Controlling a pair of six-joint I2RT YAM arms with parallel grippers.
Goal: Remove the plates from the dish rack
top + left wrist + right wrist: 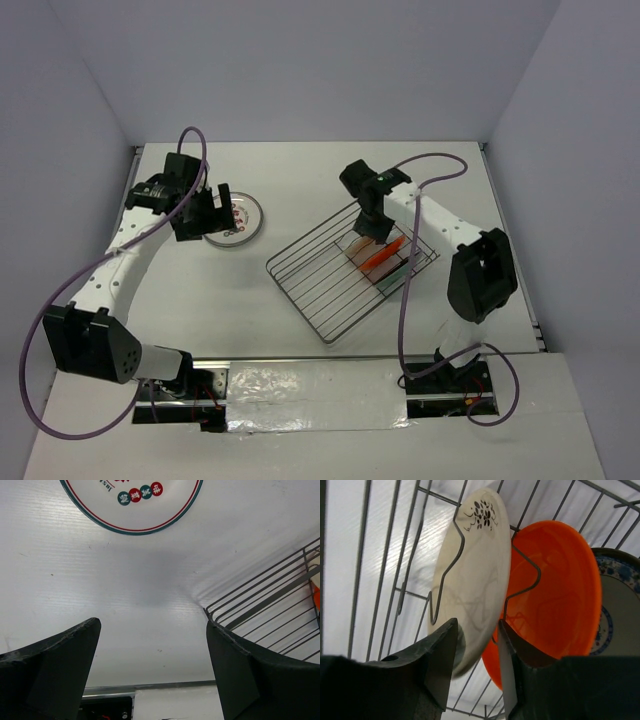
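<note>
The top view looks down from above and behind the arm bases, taking in the whole bench [300,180] and dish rack [350,272]. The left wrist view sits low over the bench, outside the rack, catching one corner. The right wrist view is close inside the rack, facing the cream plate [475,580]. All three share the rack.

The white plate [131,510] is running off the left wrist view at 12 o'clock, the dish rack [272,597] at 3 o'clock. The right end effector [476,630] is hiding the lower rim of the cream plate [475,575].
</note>
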